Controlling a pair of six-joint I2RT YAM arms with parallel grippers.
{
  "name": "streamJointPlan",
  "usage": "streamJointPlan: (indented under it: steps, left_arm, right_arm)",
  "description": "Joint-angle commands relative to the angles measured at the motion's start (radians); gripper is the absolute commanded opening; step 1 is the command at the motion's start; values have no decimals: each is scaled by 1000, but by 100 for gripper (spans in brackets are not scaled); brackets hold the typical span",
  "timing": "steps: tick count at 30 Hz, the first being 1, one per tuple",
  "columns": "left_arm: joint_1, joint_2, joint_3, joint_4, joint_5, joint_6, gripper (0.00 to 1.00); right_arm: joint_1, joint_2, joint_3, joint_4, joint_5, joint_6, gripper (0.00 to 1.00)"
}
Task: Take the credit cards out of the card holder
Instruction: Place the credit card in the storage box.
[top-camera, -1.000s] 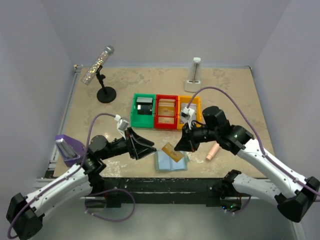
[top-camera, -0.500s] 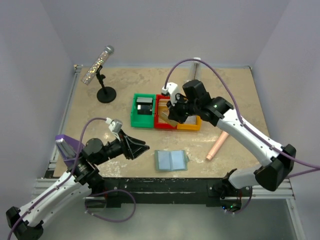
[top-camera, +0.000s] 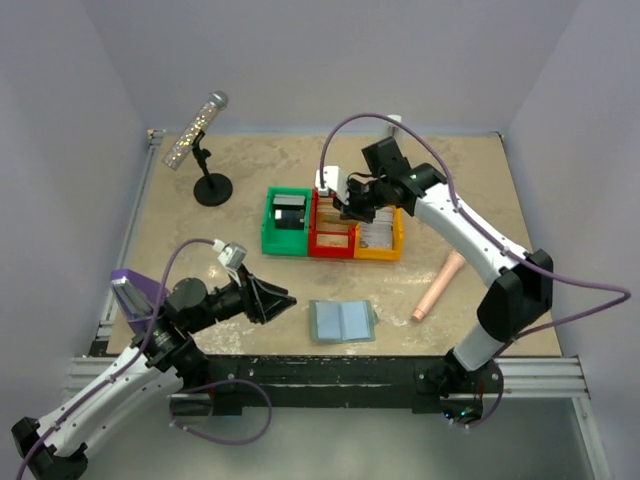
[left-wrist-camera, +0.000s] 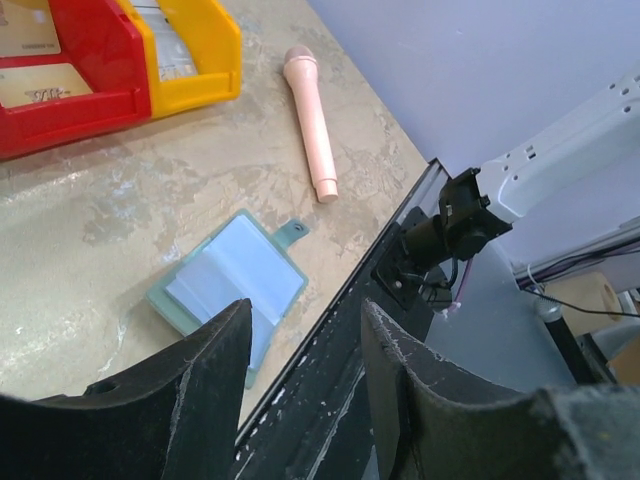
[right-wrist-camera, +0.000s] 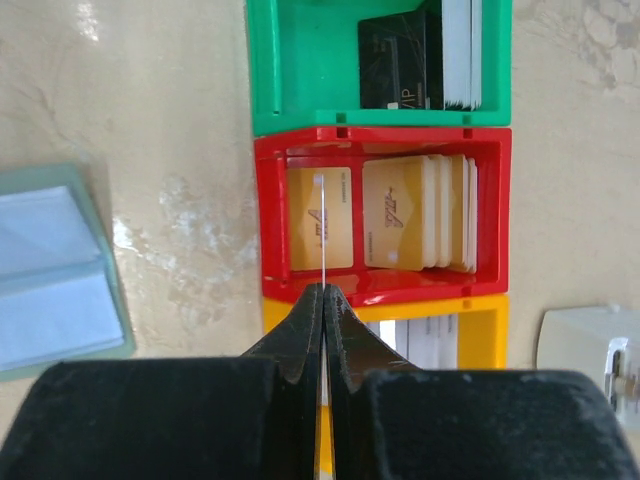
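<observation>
Light: bright, even, from overhead; you get only soft, faint shadows around the red bin (top-camera: 333, 251). Glare: white sheen on the table (right-wrist-camera: 140, 235) just left of that bin, right wrist view. Focus: bin crisp; right gripper (right-wrist-camera: 323, 290) below it a soft, featureless black. Top view sharp throughout.

The right gripper (right-wrist-camera: 323, 290) pinches a thin card (right-wrist-camera: 322, 230) edge-on above the red bin (right-wrist-camera: 380, 137), which holds tan cards (right-wrist-camera: 400, 225).
</observation>
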Motion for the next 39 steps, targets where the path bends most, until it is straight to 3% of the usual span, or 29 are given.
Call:
streamJointPlan:
  steps: [1,28,39]
  left_arm:
    - [7,1,-9,-2,24,13,52]
    - [7,83,-21,-40,-13,33,52]
    - [7,109,-16,-45,-22,41,52]
  right_arm:
    - [-13,87,96,-83,-48,-183,0]
    - [-51,475,418,-137,-43,-180,0]
    - [-71,507,445,-148,16,-180,0]
